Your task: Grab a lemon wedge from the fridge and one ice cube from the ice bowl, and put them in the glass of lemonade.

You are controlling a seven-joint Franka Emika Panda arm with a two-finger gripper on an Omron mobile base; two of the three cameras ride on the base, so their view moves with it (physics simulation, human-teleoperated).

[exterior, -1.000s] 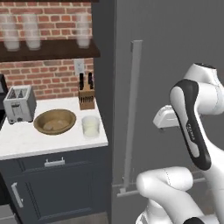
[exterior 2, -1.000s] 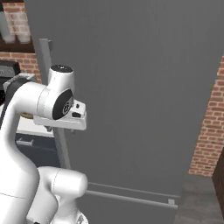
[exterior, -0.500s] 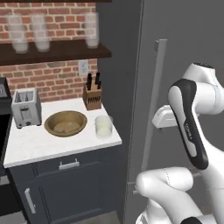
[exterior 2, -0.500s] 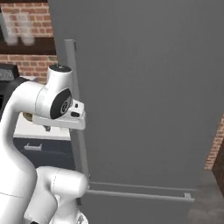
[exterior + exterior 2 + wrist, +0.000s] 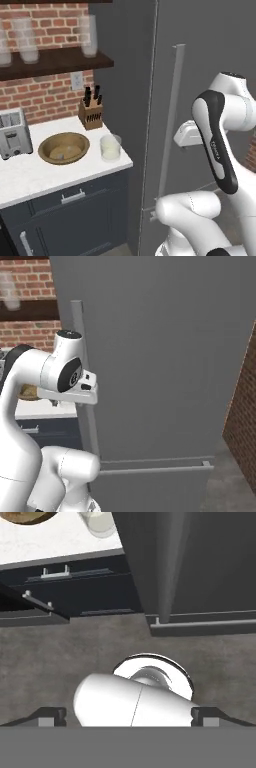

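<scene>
Left base view: fridge door's closed, ice bowl and glass of lemonade sit side by side on the surface. Right base view: same closed door. Hand view: jaws spread wide, holding nothing, so basically nothing's done yet

The fridge is a tall dark grey cabinet, its doors shut, with a long grey vertical bar handle on the front and a horizontal bar lower down. Beside it on the white counter sits the ice bowl — wide, shallow, round, brown wood, upright; its contents are too small to tell. Just right of the bowl, near the counter's edge, stands the glass of lemonade — a short clear tumbler holding pale liquid, close to the fridge's side.
</scene>
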